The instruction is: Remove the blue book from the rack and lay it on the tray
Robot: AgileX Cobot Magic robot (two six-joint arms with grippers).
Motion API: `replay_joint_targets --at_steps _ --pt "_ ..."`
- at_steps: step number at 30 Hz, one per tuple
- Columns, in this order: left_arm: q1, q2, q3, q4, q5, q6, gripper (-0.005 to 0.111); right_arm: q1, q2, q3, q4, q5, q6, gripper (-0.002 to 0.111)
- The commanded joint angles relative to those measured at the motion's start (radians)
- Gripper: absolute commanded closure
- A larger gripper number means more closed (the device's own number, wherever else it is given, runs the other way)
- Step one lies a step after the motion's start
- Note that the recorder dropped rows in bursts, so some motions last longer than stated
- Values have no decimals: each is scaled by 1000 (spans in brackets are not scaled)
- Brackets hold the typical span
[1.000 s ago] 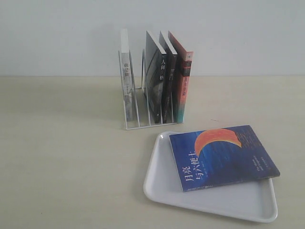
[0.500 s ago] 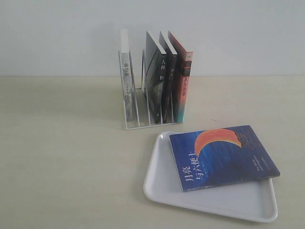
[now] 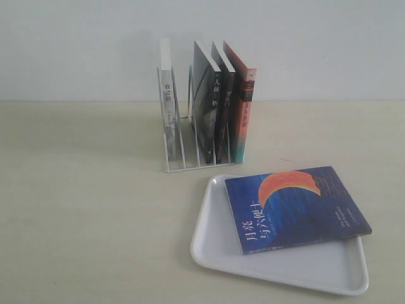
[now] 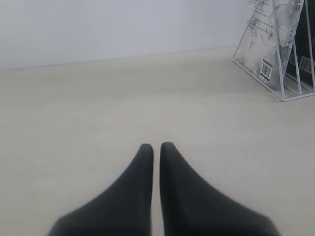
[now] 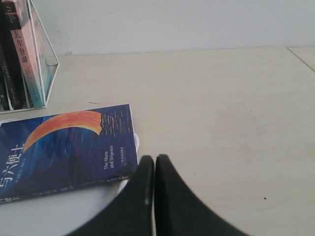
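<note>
The blue book (image 3: 296,208) with its orange-red crescent lies flat, cover up, on the white tray (image 3: 215,253); one corner overhangs the tray's right rim. The right wrist view shows the same blue book (image 5: 64,147) on the tray (image 5: 49,216), beside my right gripper (image 5: 154,158), which is shut and empty at the tray's edge. The white wire rack (image 3: 180,149) stands behind the tray with several upright books. My left gripper (image 4: 156,146) is shut with nothing in it, low over bare table, well away from the rack (image 4: 275,64). Neither gripper shows in the exterior view.
In the rack stand a white-spined book (image 3: 167,101), two black-spined books (image 3: 218,111) and a red-and-teal-spined book (image 3: 243,107). A plain white wall runs along the table's far edge. Light wooden table surface lies left of the rack and tray.
</note>
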Motion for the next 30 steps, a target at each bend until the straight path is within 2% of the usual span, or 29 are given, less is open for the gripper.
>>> replay_joint_targets --at_steps 1,7,30 --pt "2 -3 -3 -2 -16 4 102 -1 -4 0 -13 -4 -23 108" --pt "2 -3 -3 -2 -16 4 102 52 -4 0 -19 -4 -35 108" --pt "2 -3 -3 -2 -16 4 102 50 -4 0 -17 -4 -30 108"
